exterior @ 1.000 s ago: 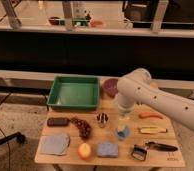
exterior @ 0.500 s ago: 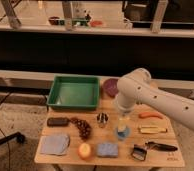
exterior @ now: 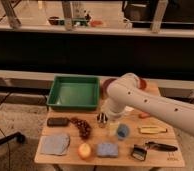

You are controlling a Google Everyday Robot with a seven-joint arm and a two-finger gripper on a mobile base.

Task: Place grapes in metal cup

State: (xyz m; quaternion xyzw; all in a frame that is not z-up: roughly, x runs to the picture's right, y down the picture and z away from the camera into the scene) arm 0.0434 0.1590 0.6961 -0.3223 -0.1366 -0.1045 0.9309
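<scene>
One camera view is all I have from here, looking down at a wooden table (exterior: 120, 160). My white arm (exterior: 155, 102) comes in from the right and bends downward, so the gripper (exterior: 113, 124) hangs low over the middle of the table, between the metal cup (exterior: 102, 119) and the blue cup (exterior: 122, 131). Its jaws stand apart and I see nothing held in them. The grapes (exterior: 82, 127) lie on the tabletop just left of the metal cup, outside it, as a dark reddish cluster running toward the front edge. A flat black rectangular object (exterior: 57, 121) sits to their left. A green tray (exterior: 74, 92) sits at the back. Along the front lie a blue-grey cloth (exterior: 55, 144), a yellow-red apple (exterior: 84, 150) and a blue sponge (exterior: 107, 149). To the right of the blue cup lies a flat yellowish object (exterior: 152, 130), with a black-handled tool (exterior: 160, 146) nearer the front.
</scene>
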